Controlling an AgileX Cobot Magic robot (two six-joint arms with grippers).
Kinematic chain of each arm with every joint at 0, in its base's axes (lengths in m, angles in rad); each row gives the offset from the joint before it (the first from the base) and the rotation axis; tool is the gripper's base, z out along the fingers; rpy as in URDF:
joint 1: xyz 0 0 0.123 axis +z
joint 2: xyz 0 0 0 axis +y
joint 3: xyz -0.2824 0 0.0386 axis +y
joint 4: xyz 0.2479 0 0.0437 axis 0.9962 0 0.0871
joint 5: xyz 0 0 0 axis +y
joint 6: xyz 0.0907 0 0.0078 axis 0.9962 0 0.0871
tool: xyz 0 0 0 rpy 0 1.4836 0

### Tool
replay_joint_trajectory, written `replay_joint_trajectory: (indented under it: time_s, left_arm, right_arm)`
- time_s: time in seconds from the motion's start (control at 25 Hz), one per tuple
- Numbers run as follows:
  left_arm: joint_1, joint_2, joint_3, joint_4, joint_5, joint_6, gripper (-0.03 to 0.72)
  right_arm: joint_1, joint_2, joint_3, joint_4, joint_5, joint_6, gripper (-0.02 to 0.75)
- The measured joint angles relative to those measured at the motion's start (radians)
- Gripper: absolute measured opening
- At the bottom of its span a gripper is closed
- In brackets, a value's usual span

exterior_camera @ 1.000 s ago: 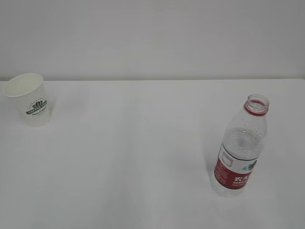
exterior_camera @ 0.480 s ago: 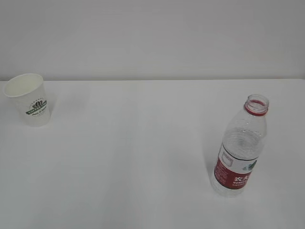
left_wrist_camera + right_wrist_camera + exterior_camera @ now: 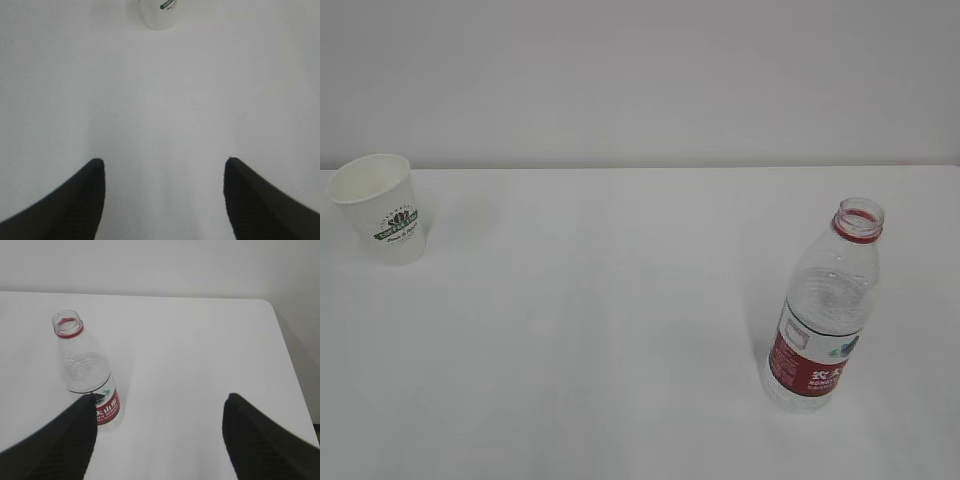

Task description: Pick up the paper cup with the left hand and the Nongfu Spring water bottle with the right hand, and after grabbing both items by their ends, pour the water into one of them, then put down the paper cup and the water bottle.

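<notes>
Nothing had shifted since earlier frames: paper cup stood far left, Nongfu Spring water bottle uncapped near right on the table. Left hand and right hand were both open, empty, so neither pickup had begun.

Two black, finely ribbed, tapering pointed fingers are seen on the left gripper, likewise on the right gripper.

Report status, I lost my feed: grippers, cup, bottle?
Both grippers open, empty. Cup and bottle upright, untouched, uncapped. Nothing between.
</notes>
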Motion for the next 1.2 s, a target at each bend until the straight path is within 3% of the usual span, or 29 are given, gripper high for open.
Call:
replay_joint_trajectory:
  time_s: [0.32, 0.72, 1.2]
  left_arm:
    - [0.000, 0.042, -0.011, 0.020, -0.270, 0.000, 0.528]
    - [0.000, 0.134, -0.033, -0.036, -0.422, 0.000, 0.523]
    - [0.000, 0.227, -0.111, -0.040, -0.524, 0.002, 0.516]
  right_arm:
    - [0.000, 0.082, -0.062, 0.022, -0.084, 0.002, 0.587]
    - [0.000, 0.203, -0.163, 0.024, -0.216, -0.005, 0.587]
    - [0.000, 0.261, -0.167, 0.093, -0.432, -0.051, 0.587]
